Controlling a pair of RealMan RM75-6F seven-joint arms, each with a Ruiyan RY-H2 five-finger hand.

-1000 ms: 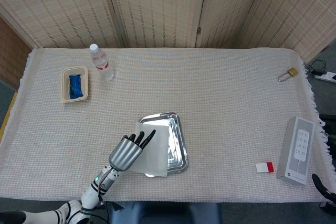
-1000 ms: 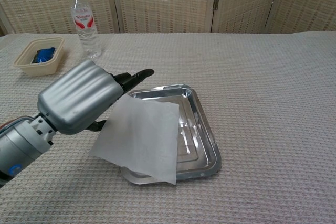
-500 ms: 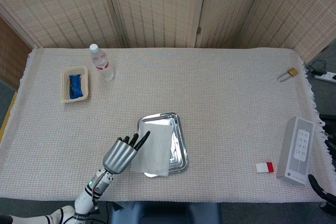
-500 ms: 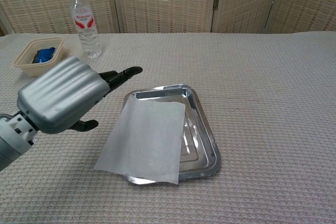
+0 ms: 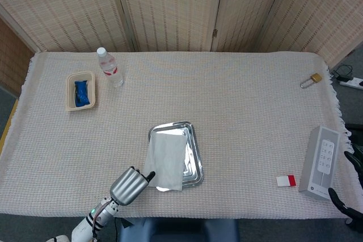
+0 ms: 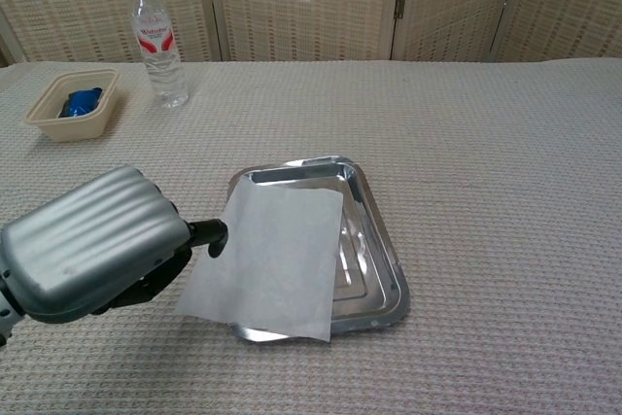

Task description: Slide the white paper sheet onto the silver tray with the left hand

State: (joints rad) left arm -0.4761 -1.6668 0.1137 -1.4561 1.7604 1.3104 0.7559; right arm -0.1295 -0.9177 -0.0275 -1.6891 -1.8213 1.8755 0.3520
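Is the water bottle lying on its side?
No, the water bottle stands upright beside the beige dish.

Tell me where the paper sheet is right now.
In both views the paper lies near the table's front edge, draped over the left side of the tray, its left edge overhanging the rim beside the left hand.

The white paper sheet (image 6: 275, 258) lies flat across the silver tray (image 6: 374, 250), its left corner overhanging the rim.

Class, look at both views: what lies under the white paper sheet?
The silver tray lies under the white paper sheet; its right side and far rim show. Its left floor and near-left rim are covered.
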